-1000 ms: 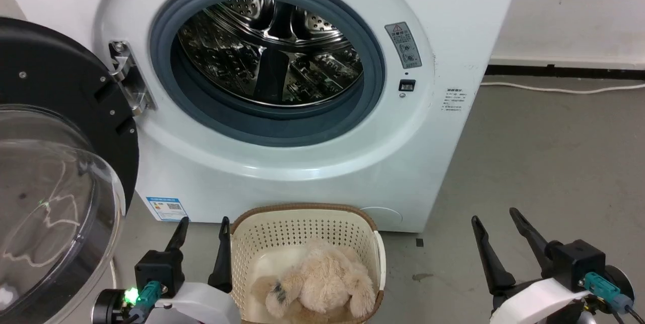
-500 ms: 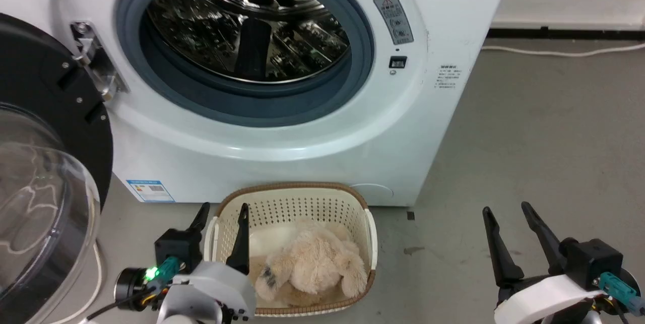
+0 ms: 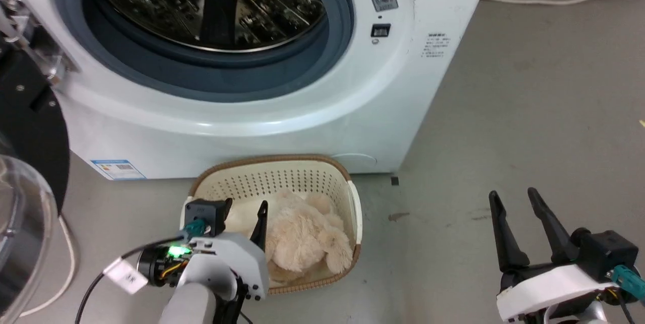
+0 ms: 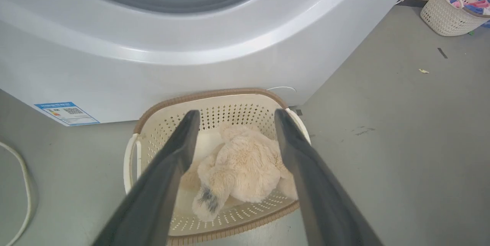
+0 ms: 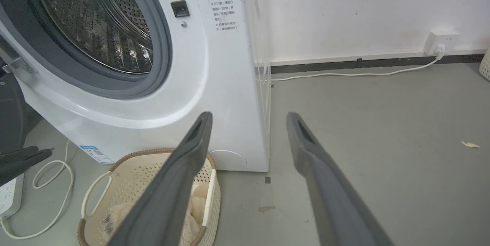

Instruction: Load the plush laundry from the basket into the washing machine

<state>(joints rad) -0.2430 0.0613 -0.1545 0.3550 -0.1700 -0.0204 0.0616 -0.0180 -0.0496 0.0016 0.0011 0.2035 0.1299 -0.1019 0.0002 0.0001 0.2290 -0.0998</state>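
The head view looks steeply down on the front of the washing machine and on the basket on the floor. The left wrist view looks down into this basket from close, toward the machine. The right wrist view is low and further right, facing the machine slantwise. All three share the basket and the machine front.

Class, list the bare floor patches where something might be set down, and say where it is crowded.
Free: the floor between the basket and the right gripper, and the wide stretch right of the washer. Crowded: left of the basket, with the cable and open door; above the basket, the left gripper.
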